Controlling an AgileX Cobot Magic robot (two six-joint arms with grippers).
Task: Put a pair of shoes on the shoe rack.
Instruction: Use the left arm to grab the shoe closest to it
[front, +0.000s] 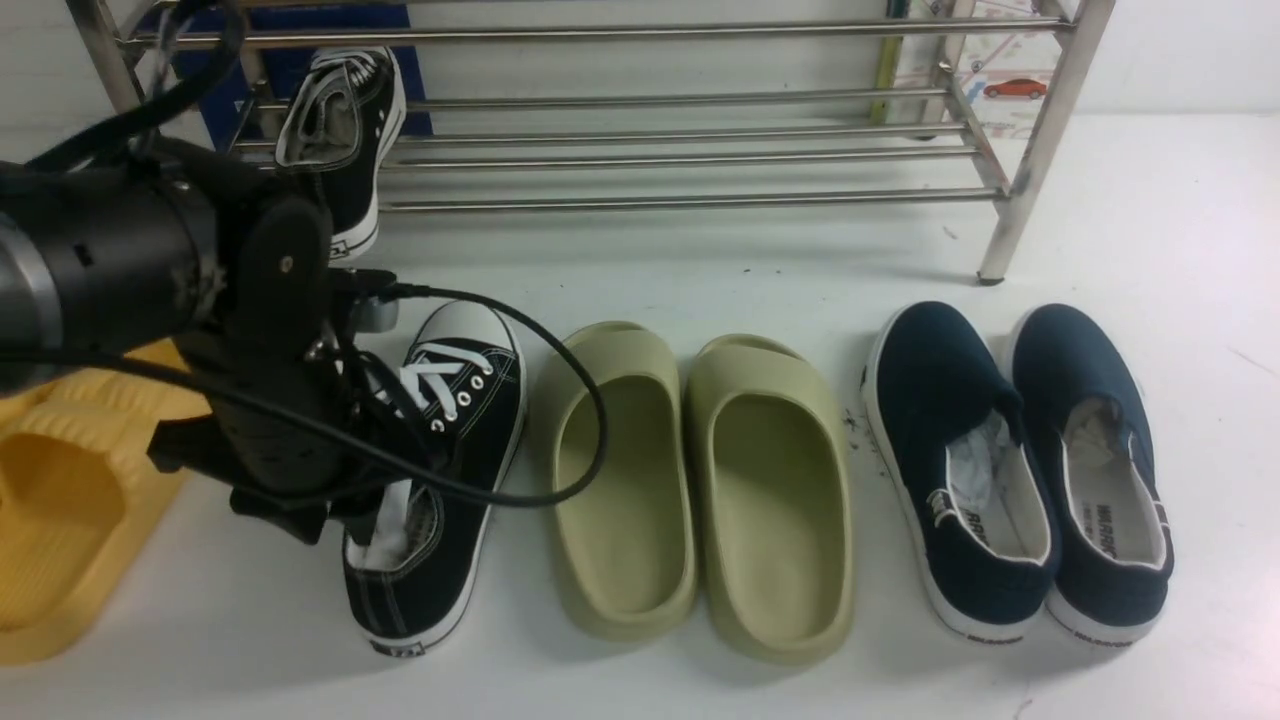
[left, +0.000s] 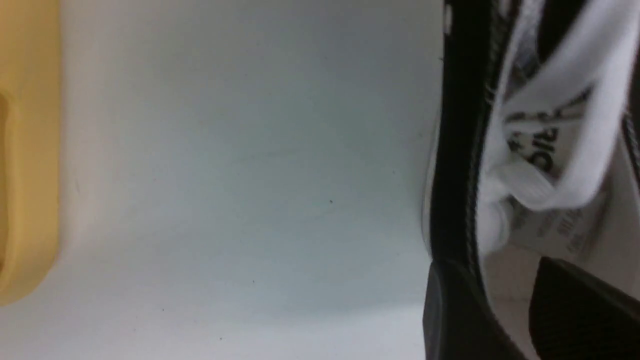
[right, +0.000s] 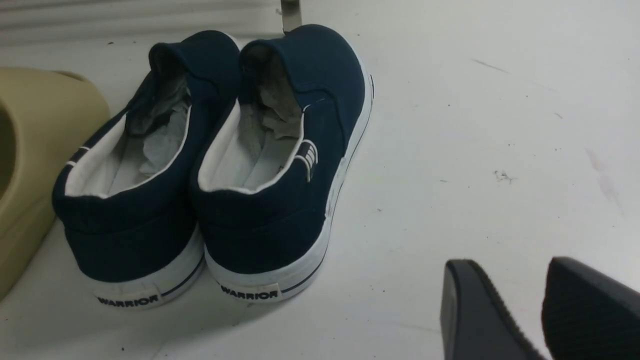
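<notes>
- Step in hand, as judged: pick up sneaker 2 of 2. Sneaker 1 (front: 345, 130) already sits tilted on the shoe rack (front: 680, 100), upper left of the front view, heel low over the front bars.
- Sneaker 2 (front: 455, 440) lies on the floor, lower left of centre, toe toward the rack, just beside an olive-green slide (front: 620, 470).
- Left gripper (left: 495, 265): jaws apart, nothing clamped. It is at the heel opening. In the left wrist view, lower right, 1 finger stands outside the black side wall and 1 over the insole.
- To do it well: seat the wall deep between the pads, keep the white lace out of the bite, close firmly, lift straight up clear of the slide, and set it beside sneaker 1.
- Right gripper (right: 512, 262): jaws apart, empty, near the navy slip-ons (right: 280, 165).
</notes>
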